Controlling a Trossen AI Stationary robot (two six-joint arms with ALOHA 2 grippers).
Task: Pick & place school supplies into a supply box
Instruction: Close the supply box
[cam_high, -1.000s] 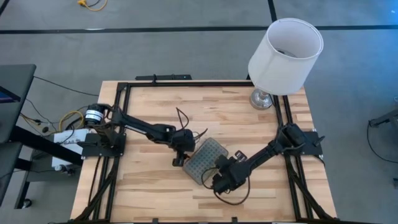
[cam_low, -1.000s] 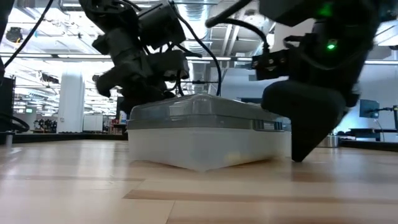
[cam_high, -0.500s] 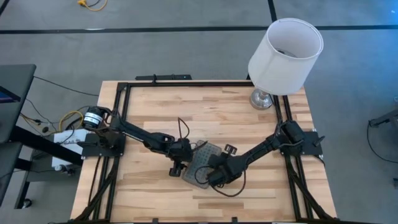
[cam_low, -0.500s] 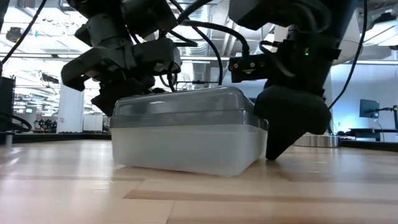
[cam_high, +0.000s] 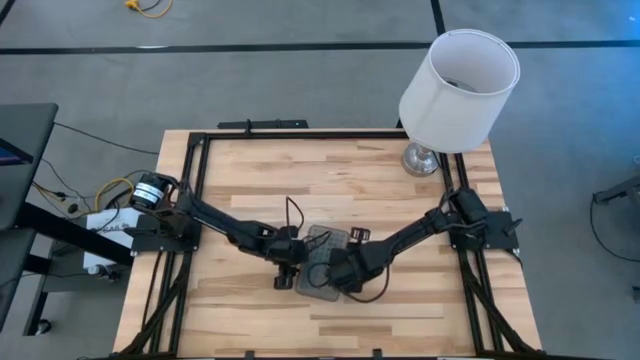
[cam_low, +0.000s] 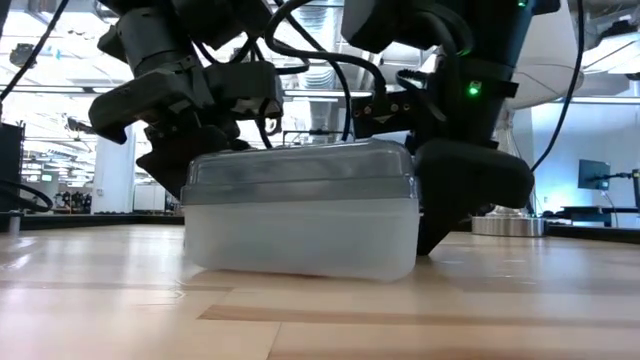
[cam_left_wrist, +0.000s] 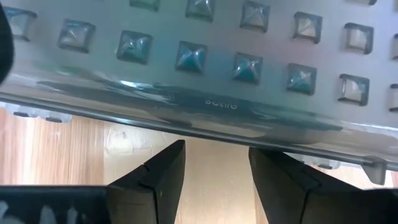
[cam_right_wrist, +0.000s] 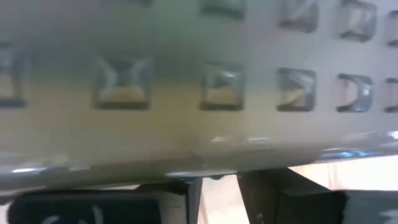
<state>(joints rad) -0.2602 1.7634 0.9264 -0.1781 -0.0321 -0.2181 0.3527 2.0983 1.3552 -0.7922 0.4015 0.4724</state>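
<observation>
The supply box (cam_high: 322, 258), a flat plastic case with a grey dotted lid (cam_low: 300, 170) shut over a clear base, rests on its base in the middle of the wooden table (cam_high: 250, 170). My left gripper (cam_high: 286, 268) stands open at its left long side. My right gripper (cam_high: 340, 275) stands at its right long side, with a narrow gap between the fingers (cam_right_wrist: 261, 190). Both slant downward. No school supplies show outside the box, and I cannot tell what lies inside. My left gripper has its open fingertips (cam_left_wrist: 165, 165) right at the box's left long side, below the lid's rim (cam_left_wrist: 217, 127), slanting down from the table's left. I cannot tell whether they touch it. My right gripper sets its fingertips (cam_low: 440, 215) against the box's right long side (cam_right_wrist: 211, 158), just under the lid's rim, slanting down from the table's right. The fingers do not pinch anything. The box stays flat on the table.
A white lampshade on a metal foot (cam_high: 460, 80) stands at the table's far right corner. Black frame rails (cam_high: 200, 200) run along the table's edges. Bare wood lies on the far side and near side of the box.
My right gripper has gone toward the table's left and rolled at the wrist. My left gripper has gone toward the near edge. Between them the box has slid a little to the left and turned about, so its length runs more nearly from far to near.
</observation>
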